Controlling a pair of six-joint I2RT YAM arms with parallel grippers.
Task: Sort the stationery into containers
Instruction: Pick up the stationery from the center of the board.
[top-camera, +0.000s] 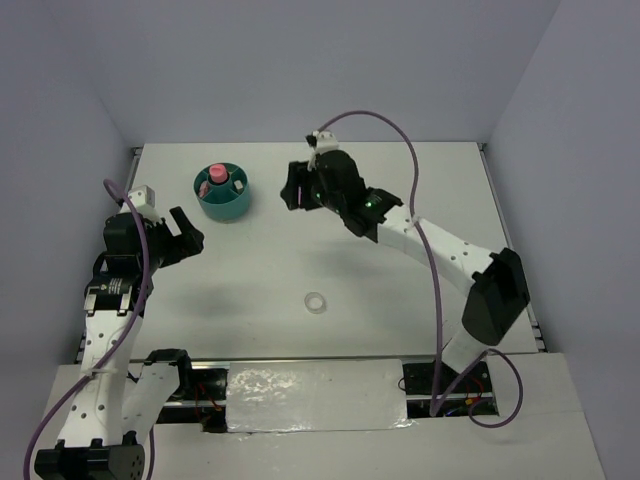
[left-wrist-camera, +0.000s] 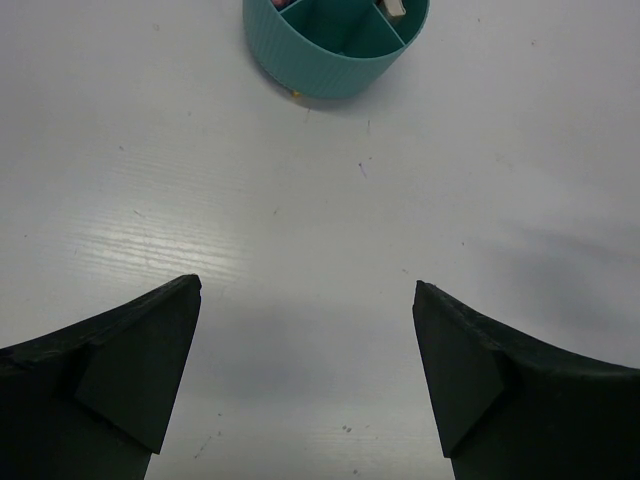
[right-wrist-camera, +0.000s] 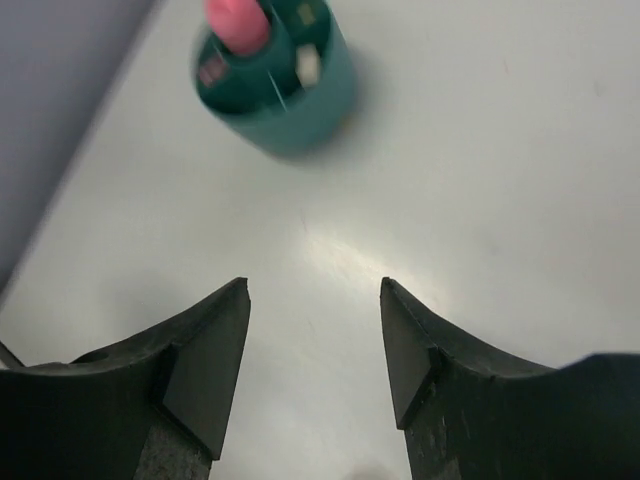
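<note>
The round teal organiser (top-camera: 222, 196) stands at the far left of the table. A pink stubby stick (top-camera: 216, 175) stands upright in it, and a pale stubby item (top-camera: 238, 185) sits in an outer compartment. The clear tape ring (top-camera: 316, 302) lies flat on the table, near the middle front. My left gripper (top-camera: 186, 238) is open and empty, below and left of the organiser. My right gripper (top-camera: 293, 190) is open and empty, just right of the organiser. The right wrist view shows the organiser (right-wrist-camera: 290, 105), the pink stick (right-wrist-camera: 238, 22) and the pale item (right-wrist-camera: 308, 65). The green pen is not visible.
The left wrist view shows the organiser (left-wrist-camera: 335, 60) ahead of my open left gripper (left-wrist-camera: 306, 285), over bare white table. My right gripper (right-wrist-camera: 314, 283) is above bare table. Grey walls close the table at the left, back and right. A silver strip (top-camera: 315, 395) runs along the near edge.
</note>
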